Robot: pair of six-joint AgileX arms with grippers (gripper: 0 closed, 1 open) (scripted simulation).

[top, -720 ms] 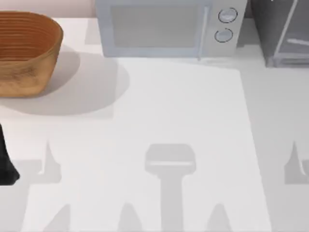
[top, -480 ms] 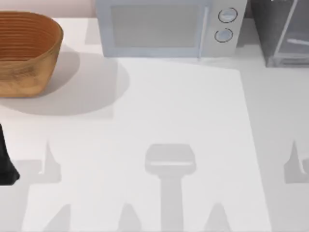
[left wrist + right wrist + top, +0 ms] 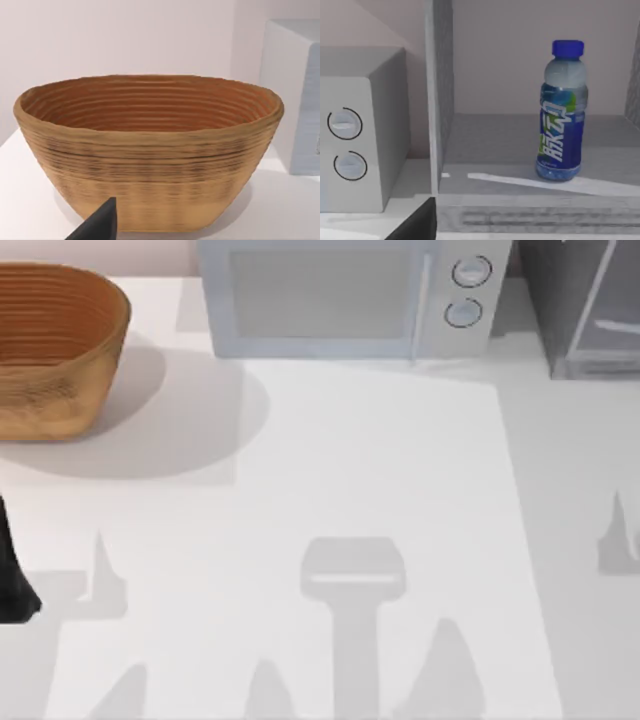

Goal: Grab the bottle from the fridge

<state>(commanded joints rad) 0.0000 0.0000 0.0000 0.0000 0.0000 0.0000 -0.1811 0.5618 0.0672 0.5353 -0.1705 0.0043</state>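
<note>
White tabletop (image 3: 380, 470) under a pale wall carries a woven brown wicker basket (image 3: 55, 345) at far left, a pale silver-white microwave (image 3: 340, 295) w/ two round dials at top centre, and the dark grey boxy fridge (image 3: 585, 305) at top right. Right wrist view looks into the fridge: the clear blue-labelled plastic bottle (image 3: 561, 112) w/ bright blue cap stands upright on the grey inner floor, apart from the walls, the microwave just beside the fridge. A dark fingertip of the right gripper (image 3: 415, 222) pokes in near the fridge's front edge; its grip can't be told. Left gripper (image 3: 97, 225) sits near the basket, grip likewise unclear.
</note>
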